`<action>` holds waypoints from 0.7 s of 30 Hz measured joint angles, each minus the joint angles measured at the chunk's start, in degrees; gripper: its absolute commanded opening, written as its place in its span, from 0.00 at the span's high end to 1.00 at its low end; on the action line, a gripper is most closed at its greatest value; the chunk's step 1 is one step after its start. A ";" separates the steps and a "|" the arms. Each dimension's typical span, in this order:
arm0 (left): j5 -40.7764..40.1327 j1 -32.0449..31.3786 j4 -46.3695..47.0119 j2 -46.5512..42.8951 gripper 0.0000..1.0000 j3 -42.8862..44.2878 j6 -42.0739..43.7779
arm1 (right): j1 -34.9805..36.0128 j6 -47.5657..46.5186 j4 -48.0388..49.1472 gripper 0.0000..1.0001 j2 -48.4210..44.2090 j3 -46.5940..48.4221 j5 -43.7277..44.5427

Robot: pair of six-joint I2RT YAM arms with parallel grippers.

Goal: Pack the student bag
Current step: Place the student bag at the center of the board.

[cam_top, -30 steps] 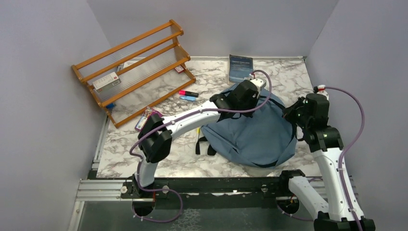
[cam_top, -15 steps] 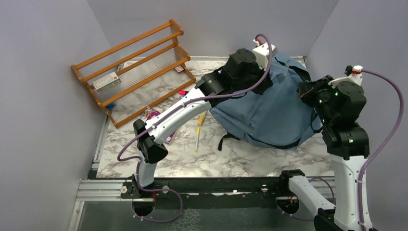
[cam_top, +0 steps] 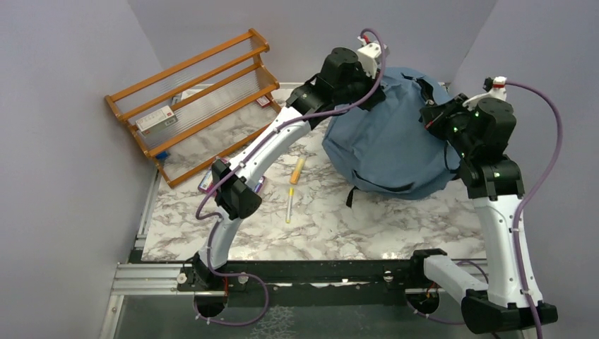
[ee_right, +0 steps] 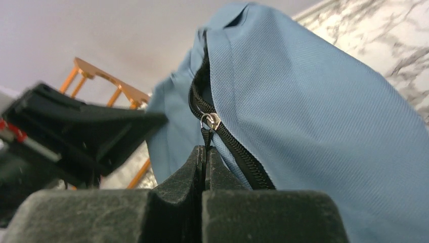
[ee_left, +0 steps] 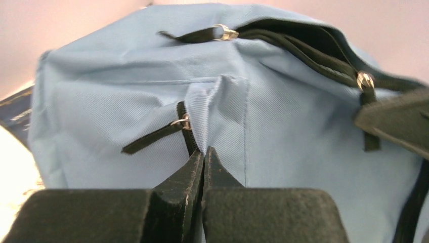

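Note:
The student bag (cam_top: 385,145), dusty blue with black straps, hangs lifted at the back right between both arms, its lower edge near the table. My left gripper (ee_left: 204,152) is shut on a fold of its blue fabric beside a small black zipper pull (ee_left: 152,139); in the top view the left gripper (cam_top: 374,88) is at the bag's upper left. My right gripper (ee_right: 205,148) is shut on the strap of the main zipper's pull (ee_right: 210,121), at the bag's upper right (cam_top: 429,116). The black main zipper (ee_right: 227,147) gapes slightly above the pull.
A wooden rack (cam_top: 198,99) holding small packets leans at the back left. An orange marker (cam_top: 297,170) and a yellow pen (cam_top: 289,205) lie on the marble table (cam_top: 339,226) left of the bag. Grey walls enclose the back and both sides.
Both arms have raised the bag off the table and carried it back toward the rear wall. The marker and pen that lay under it now show, and the book is hidden.

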 measured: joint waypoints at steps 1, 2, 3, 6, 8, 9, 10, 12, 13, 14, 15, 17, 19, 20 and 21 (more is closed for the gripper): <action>0.72 1.66 0.68 0.90 1.00 0.00 0.33 | 0.02 0.02 0.61 0.99 0.37 -1.05 -0.68; 1.18 2.58 1.16 1.40 1.00 0.00 0.61 | 0.02 0.00 1.09 0.99 0.74 -2.23 -1.36; 1.70 3.85 1.64 2.19 1.00 0.00 1.11 | 0.02 0.02 1.51 0.99 1.07 -3.56 -1.88; 2.23 6.40 1.90 3.91 1.00 -0.33 2.69 | 0.02 0.09 3.39 0.99 2.03 -9.25 -3.15; 2.23 7.58 2.69 5.05 1.00 -1.38 4.13 | 0.02 0.20 4.66 0.99 2.80 -13.68 -3.78; 2.23 7.96 3.02 5.49 1.00 -1.97 4.76 | 0.02 0.22 5.29 0.99 3.19 -16.00 -4.09; 2.23 8.24 3.41 5.95 1.00 -2.73 5.29 | 0.02 0.31 5.97 0.99 3.65 -18.40 -4.35; 2.40 8.52 4.33 7.08 1.00 -4.46 6.12 | 0.02 0.52 7.45 0.99 4.52 -23.21 -4.81; 2.67 8.55 4.55 7.65 0.99 -5.31 6.43 | 0.07 0.66 8.20 0.99 4.98 -25.59 -5.09; 3.08 8.48 4.94 8.33 0.97 -6.51 6.62 | 0.07 0.74 8.90 0.99 5.40 -27.63 -5.38; 3.32 8.44 5.01 8.96 0.94 -7.52 6.80 | 0.07 0.87 9.51 0.99 5.70 -29.38 -5.49; 3.37 8.20 5.57 10.21 0.89 -9.40 7.04 | 0.07 1.09 10.82 0.99 6.32 -32.26 -5.70; 3.39 7.87 6.49 11.04 0.72 -11.80 7.08 | 0.07 1.14 11.74 0.99 6.80 -34.40 -6.12; 3.37 7.78 6.67 11.04 0.62 -12.85 7.13 | 0.07 1.16 12.46 0.99 7.04 -35.43 -6.38; 3.37 7.74 6.97 11.04 0.54 -13.86 7.10 | 0.07 1.18 12.74 0.99 7.15 -35.80 -6.40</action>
